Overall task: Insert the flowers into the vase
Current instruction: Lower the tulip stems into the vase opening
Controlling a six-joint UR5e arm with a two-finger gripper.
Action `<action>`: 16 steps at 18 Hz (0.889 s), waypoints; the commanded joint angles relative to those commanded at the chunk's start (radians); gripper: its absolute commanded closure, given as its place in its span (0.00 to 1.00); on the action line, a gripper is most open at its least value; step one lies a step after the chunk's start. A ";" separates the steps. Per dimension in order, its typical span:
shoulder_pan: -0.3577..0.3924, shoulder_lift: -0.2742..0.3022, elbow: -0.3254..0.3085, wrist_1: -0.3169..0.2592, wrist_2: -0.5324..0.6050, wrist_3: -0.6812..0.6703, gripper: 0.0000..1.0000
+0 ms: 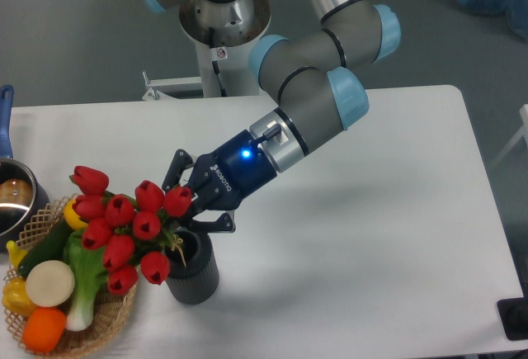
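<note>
Basket (111, 326) at 9 o'clock of vase (196, 270) blocks that side; table (371, 235) toward 3 o'clock offers unobstructed passage.

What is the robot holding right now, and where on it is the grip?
The pincer holds the flowers by the stems, just behind the blooms and above the vase; the exact contact is hidden.

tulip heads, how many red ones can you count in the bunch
10 on the flowers: one top left, four across the upper row, three in the middle, two at the bottom beside the vase. More may be hidden behind them.
</note>
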 joint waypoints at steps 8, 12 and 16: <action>0.000 -0.002 -0.040 0.000 0.028 0.057 0.96; -0.005 -0.005 -0.045 0.000 0.029 0.069 0.96; -0.006 -0.014 -0.045 0.000 0.048 0.075 0.96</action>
